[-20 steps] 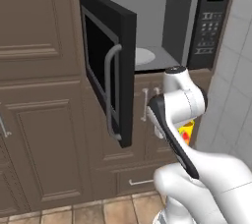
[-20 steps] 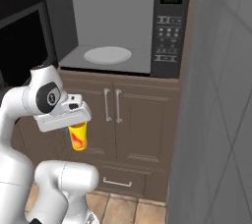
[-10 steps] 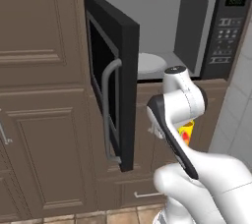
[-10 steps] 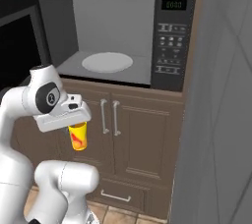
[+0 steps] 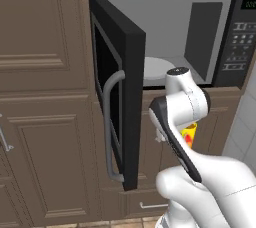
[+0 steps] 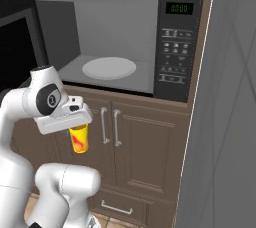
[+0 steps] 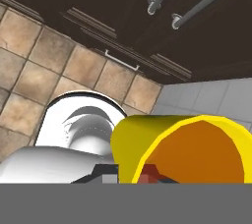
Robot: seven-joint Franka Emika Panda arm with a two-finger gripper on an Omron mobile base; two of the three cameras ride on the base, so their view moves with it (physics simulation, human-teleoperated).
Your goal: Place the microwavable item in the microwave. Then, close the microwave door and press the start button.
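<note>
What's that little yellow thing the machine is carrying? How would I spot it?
Find the open microwave, then look below it to the white arm. The cup hangs from the pincer before the brown cabinet doors: small, yellow, with a red-orange mark.

Microwave (image 6: 172, 42), built-in, black, grey interior: white round turntable plate (image 6: 109, 67) lying flat on cavity floor, centred. Floor (image 7: 44, 61): tan square tiles, grey tiles adjoining at one side below brown cabinets (image 6: 145, 152).
</note>
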